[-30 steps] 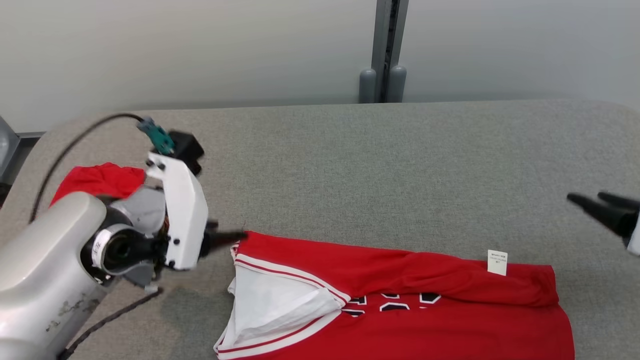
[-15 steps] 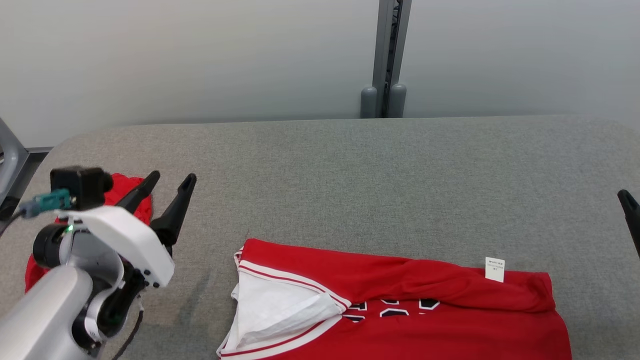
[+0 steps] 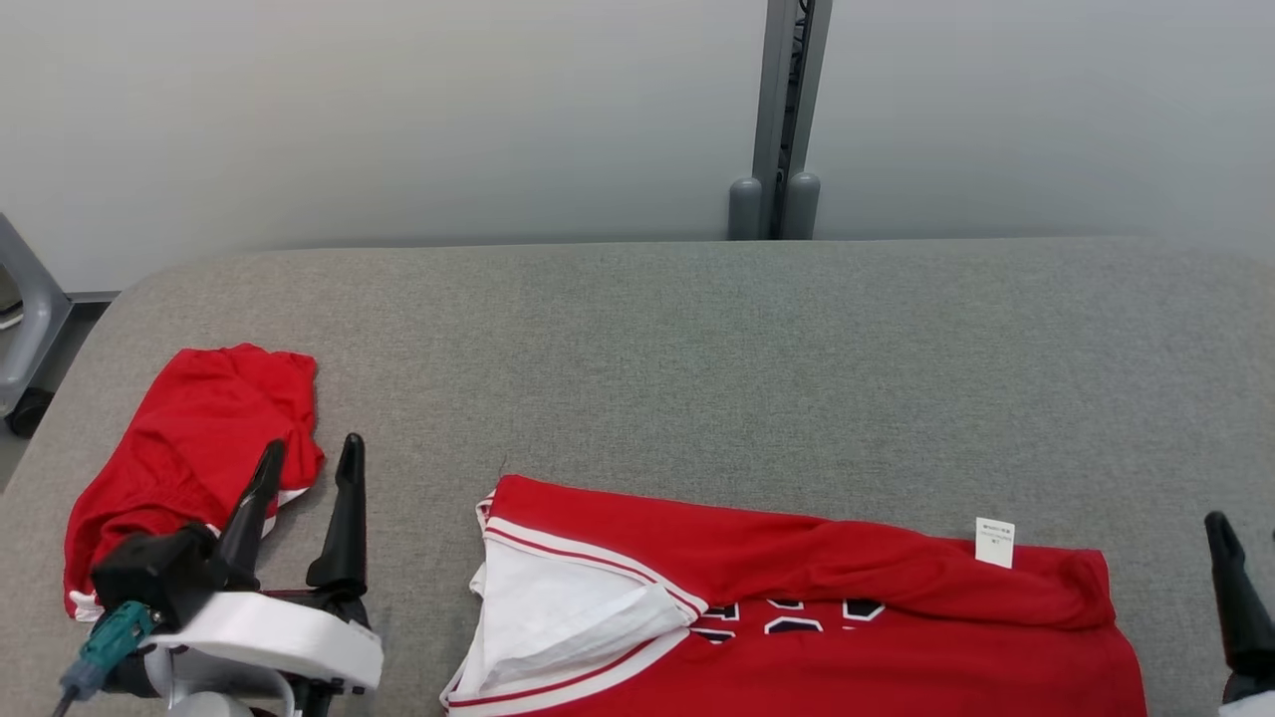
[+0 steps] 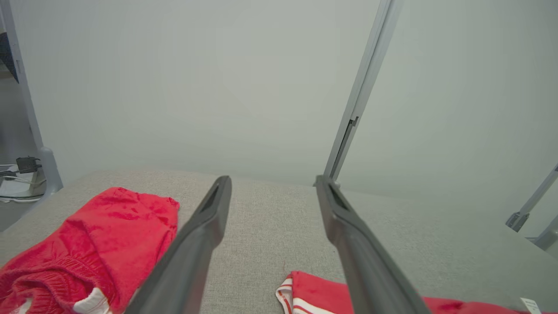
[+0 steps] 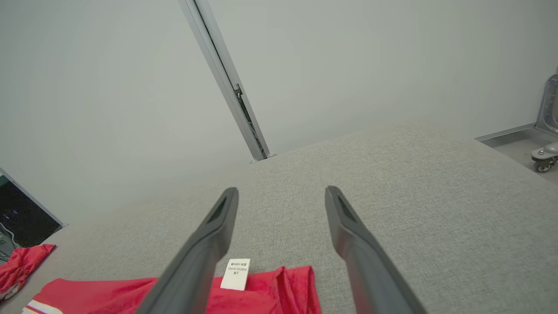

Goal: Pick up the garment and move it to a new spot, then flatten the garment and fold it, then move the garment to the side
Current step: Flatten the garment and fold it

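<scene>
The garment (image 3: pixel 797 558), a red jersey with white trim and a white label, lies spread along the near edge of the grey padded table (image 3: pixel 697 349); it also shows as the garment (image 4: pixel 314 290) and the garment (image 5: pixel 270 292). My left gripper (image 3: pixel 311 445) stands open at the lower left, empty, well left of the jersey's collar end. Its fingers frame bare table in the left wrist view, where the left gripper (image 4: pixel 270 179) is wide apart. One right finger (image 3: pixel 1230 588) rises at the lower right edge, just right of the jersey's hem. The right gripper (image 5: pixel 281 188) is open and empty.
A second red garment, bunched shorts (image 3: pixel 189 448), lies at the table's left end, just behind my left fingers; the shorts (image 4: pixel 109 231) are left of them. A grey post (image 3: pixel 782 119) stands against the pale wall behind the table.
My left arm has drawn back from the jersey's collar corner to the lower left, fingers now pointing up. The right gripper has dropped to the lower right corner. The camera has shifted a little.
</scene>
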Robot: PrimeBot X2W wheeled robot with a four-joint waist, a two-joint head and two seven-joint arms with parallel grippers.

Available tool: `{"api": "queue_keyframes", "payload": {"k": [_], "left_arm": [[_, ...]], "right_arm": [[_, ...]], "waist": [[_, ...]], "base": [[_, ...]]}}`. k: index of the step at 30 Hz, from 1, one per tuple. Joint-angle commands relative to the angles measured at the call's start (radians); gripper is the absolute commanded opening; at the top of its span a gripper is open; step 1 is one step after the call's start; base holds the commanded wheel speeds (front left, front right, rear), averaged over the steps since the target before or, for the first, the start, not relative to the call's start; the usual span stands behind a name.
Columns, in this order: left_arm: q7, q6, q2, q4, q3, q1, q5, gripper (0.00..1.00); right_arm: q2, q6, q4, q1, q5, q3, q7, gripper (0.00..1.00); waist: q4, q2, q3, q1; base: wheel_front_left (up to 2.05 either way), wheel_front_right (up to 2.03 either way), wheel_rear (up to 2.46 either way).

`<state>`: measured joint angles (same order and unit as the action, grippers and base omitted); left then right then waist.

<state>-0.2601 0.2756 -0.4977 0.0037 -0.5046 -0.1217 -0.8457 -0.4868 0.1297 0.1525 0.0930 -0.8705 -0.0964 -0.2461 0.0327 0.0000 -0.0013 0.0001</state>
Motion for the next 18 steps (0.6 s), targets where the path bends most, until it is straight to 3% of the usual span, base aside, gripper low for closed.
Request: {"api": "queue_keyframes", "payload": {"k": [1, 8, 13, 18], "left_arm": [[-0.005, 0.006, 0.022, -0.02, 0.031, 0.015, 0.033, 1.0], [-0.006, -0.045, 0.141, -0.039, 0.105, 0.098, 0.16, 1.0], [-0.006, -0.084, 0.176, -0.022, 0.133, 0.099, 0.196, 1.0], [-0.006, -0.11, 0.199, -0.004, 0.137, 0.089, 0.219, 1.0]], "right_arm": [[0.019, 0.002, -0.007, 0.024, 0.017, 0.015, 0.008, 1.0], [0.115, 0.002, -0.062, 0.092, 0.107, 0.067, 0.072, 1.0], [0.144, 0.002, -0.059, 0.066, 0.161, 0.101, 0.15, 1.0], [0.17, 0.002, 0.025, 0.02, 0.183, 0.121, 0.269, 1.0]], "waist": [[0.004, 0.0, 0.0, -0.0001], [0.014, 0.0, 0.007, -0.0001], [0.012, 0.0, 0.009, -0.0001], [0.017, 0.0, 0.016, -0.0001]], "base": [[0.0, 0.0, 0.0], [0.0, 0.0, 0.0], [0.0, 0.0, 0.0], [0.0, 0.0, 0.0]]}}
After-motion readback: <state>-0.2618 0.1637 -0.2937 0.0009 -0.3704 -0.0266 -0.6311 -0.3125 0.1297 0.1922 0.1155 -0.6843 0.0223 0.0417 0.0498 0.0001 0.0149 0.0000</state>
